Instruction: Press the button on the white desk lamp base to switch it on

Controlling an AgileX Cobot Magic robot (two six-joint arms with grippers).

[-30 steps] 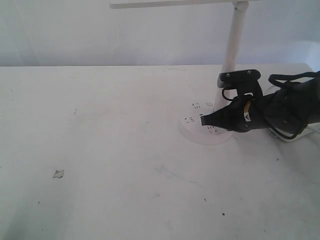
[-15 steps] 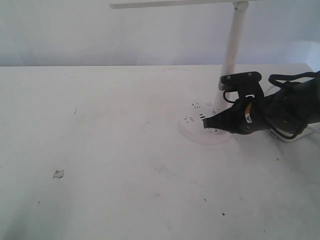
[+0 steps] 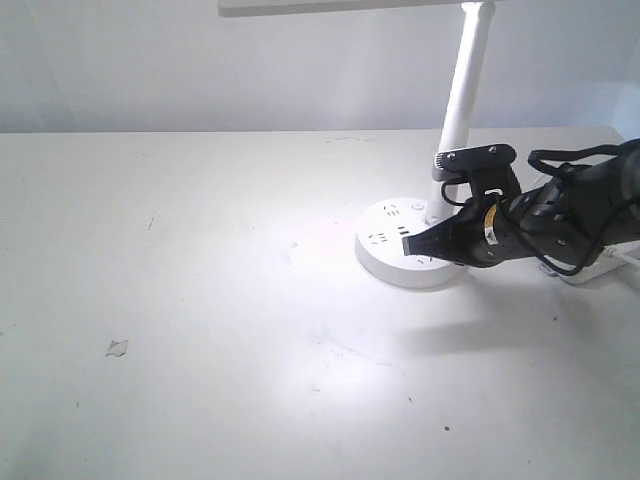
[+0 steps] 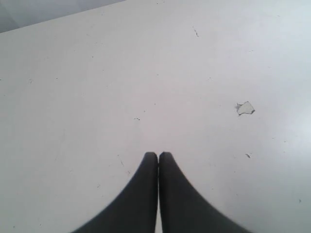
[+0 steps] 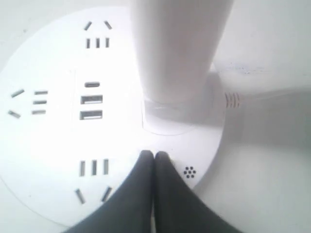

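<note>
The round white desk lamp base (image 3: 390,262) sits right of centre on the table, with socket holes and dark USB slots (image 5: 91,107) on top and a tall white stem (image 3: 466,85). The lamp is lit and throws a bright patch on the table. My right gripper (image 3: 406,243) is shut, its tips resting on the top of the white desk lamp base (image 5: 53,141) beside the stem's foot (image 5: 175,73). The button is hidden under the right gripper's (image 5: 154,155) tips. My left gripper (image 4: 158,156) is shut over bare table, out of the exterior view.
A white power strip (image 3: 590,272) lies behind my right arm at the right edge. A small torn scrap (image 3: 117,348) lies on the table at the left, also in the left wrist view as scrap (image 4: 245,108). The lamp head (image 3: 340,6) spans the top.
The lamp has come on, brightening the table before the base. My right gripper has stayed on the base with a slight shift.
</note>
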